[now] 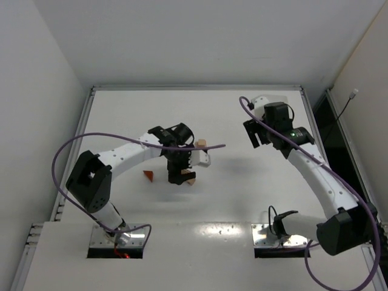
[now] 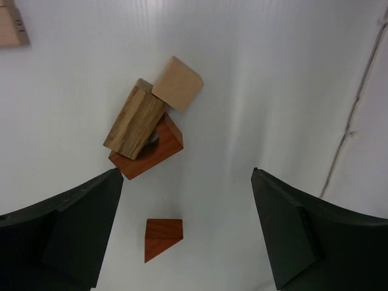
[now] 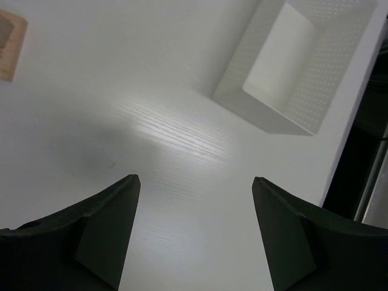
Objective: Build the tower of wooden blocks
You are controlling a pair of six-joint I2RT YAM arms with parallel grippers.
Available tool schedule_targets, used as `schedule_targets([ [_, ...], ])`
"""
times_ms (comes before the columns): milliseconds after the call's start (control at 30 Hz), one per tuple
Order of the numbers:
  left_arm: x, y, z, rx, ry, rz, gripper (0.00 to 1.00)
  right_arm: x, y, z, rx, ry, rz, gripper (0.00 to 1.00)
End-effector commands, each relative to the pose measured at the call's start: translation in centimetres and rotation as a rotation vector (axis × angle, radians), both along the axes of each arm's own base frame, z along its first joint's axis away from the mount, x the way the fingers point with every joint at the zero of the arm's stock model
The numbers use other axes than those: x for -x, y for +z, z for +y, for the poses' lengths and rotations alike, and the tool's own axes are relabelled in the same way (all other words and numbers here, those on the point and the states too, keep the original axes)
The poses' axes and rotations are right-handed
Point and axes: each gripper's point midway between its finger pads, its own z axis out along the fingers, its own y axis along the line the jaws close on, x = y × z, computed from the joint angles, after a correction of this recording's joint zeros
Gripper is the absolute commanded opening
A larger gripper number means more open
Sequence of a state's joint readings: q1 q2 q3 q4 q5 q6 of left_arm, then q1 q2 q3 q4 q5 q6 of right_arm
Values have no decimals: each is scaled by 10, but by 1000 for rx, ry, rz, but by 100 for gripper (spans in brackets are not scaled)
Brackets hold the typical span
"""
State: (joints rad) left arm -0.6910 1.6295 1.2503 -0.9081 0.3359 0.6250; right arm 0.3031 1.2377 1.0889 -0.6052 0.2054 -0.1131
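A small stack shows in the left wrist view: a reddish-brown arch block (image 2: 159, 154) at the bottom, a tan bar (image 2: 133, 121) leaning across it, and a pale cube (image 2: 177, 83) at the bar's far end. A reddish-brown wedge (image 2: 162, 237) lies alone on the table, nearer to me, between the open fingers. My left gripper (image 2: 187, 176) is open and empty above these blocks. From above it (image 1: 177, 174) hovers by the stack (image 1: 190, 179), with the wedge (image 1: 148, 175) to its left. My right gripper (image 3: 196, 180) is open and empty over bare table (image 1: 256, 138).
Another tan block (image 1: 201, 144) lies just behind the left gripper and shows in the left wrist view (image 2: 12, 25) and the right wrist view (image 3: 9, 45). A white perforated tray (image 3: 242, 79) stands at the far right, partly under the right arm (image 1: 276, 99).
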Motion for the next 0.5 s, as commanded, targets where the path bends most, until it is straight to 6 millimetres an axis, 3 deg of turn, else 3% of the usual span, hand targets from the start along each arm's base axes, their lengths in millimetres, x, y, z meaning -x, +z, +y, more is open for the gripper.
schedule_targets([
  [0,-4,-14,17,-78,-212,-118,81,6,17,-24,44,-28,-63,72],
  [100,-9,-25,20,-87,-288,-176,72,14,14,-39,47,-69,-56,72],
  [267,-15,-34,15,-76,-404,-229,70,22,10,-66,51,-147,-47,72],
  [367,-19,-30,3,-31,-432,-235,68,29,4,-71,42,-157,-20,72],
  [467,-23,-9,-15,25,-470,-306,68,36,-1,-80,45,-186,-9,72],
])
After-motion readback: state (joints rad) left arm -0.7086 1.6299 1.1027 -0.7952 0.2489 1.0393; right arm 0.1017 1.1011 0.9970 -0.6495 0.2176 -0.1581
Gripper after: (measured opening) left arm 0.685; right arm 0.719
